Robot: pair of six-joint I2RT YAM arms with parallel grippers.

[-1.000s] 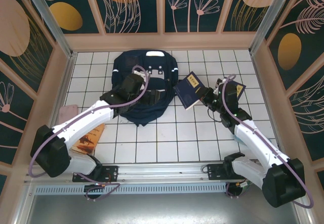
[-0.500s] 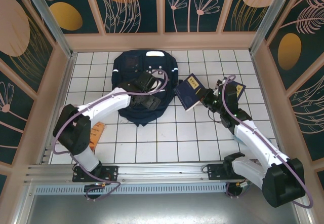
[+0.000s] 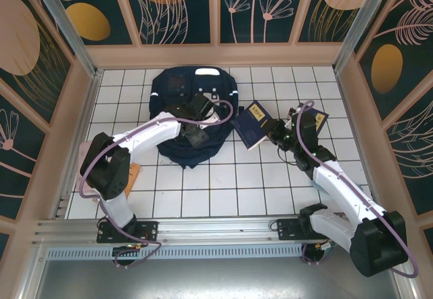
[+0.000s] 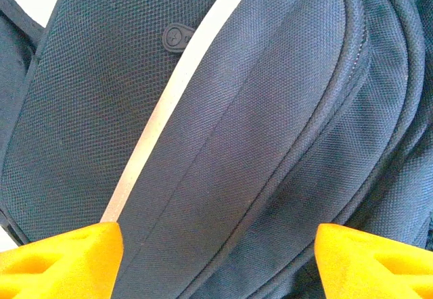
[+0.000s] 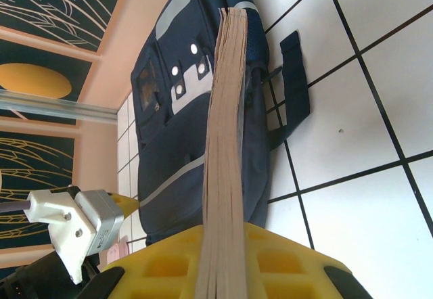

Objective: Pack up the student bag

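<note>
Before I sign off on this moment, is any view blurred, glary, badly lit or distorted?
Top external: even light, sharp, only soft shadows and no glare on the tiles. Left wrist: student bag weave crisp, yellow fingers at the bottom corners slightly soft. Right wrist: book page edges sharp, bright tiles not blown out.

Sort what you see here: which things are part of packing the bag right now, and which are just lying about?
In the job:
- backpack
- blue book, clamped in the right gripper
- left gripper, open over the backpack

Lying about:
- second blue book, further right
- orange book, far left; both may be packed later
</note>
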